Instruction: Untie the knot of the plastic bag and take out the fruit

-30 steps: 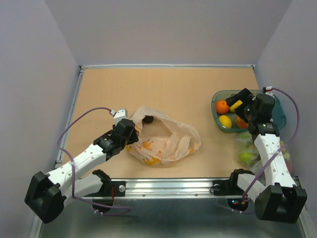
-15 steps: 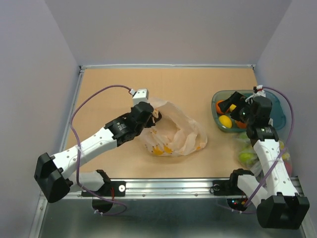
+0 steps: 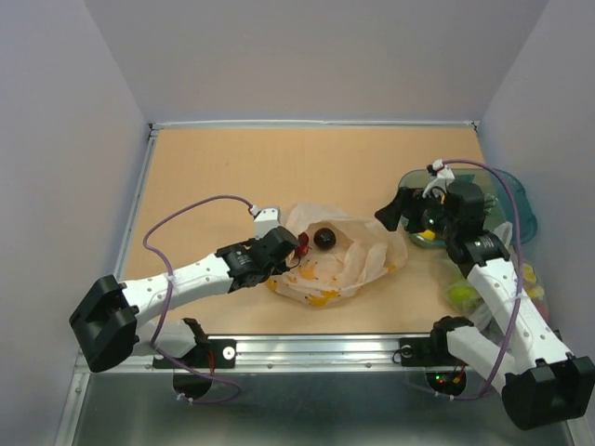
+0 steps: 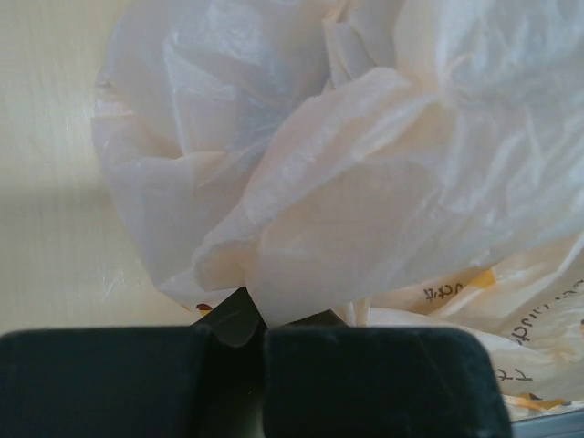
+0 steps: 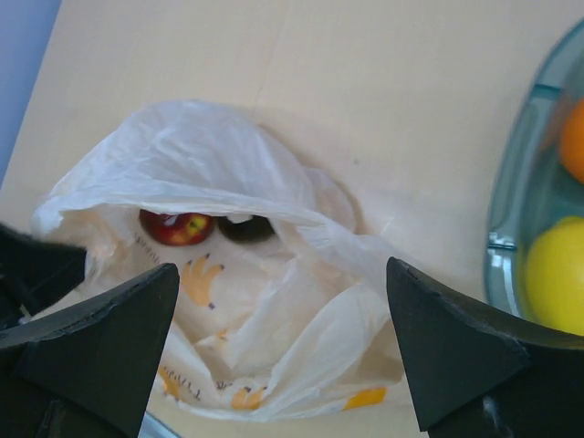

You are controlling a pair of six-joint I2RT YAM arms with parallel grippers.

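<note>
Currently my left gripper [image 4: 263, 336] pinches the plastic bag [image 3: 358, 265] rim, centre frame; right gripper [image 3: 395, 214] hangs wide open beside it. Risk: thin film slips or tears, mouth collapses over apple [image 5: 175, 227] and plum [image 5: 245, 228].

The crumpled, whitish-peach plastic bag [image 4: 365, 164] fills the centre and right of the frame. Along the bottom edge the left gripper [image 4: 260, 336] has its two dark fingers [image 4: 100, 374] pressed together, and a fold of the bag's film comes down to the seam between them, apparently pinched there. Orange-yellow printed marks [image 4: 456, 290] show at the lower right. Pale tan table [image 4: 46, 182] runs down the left side.
</note>
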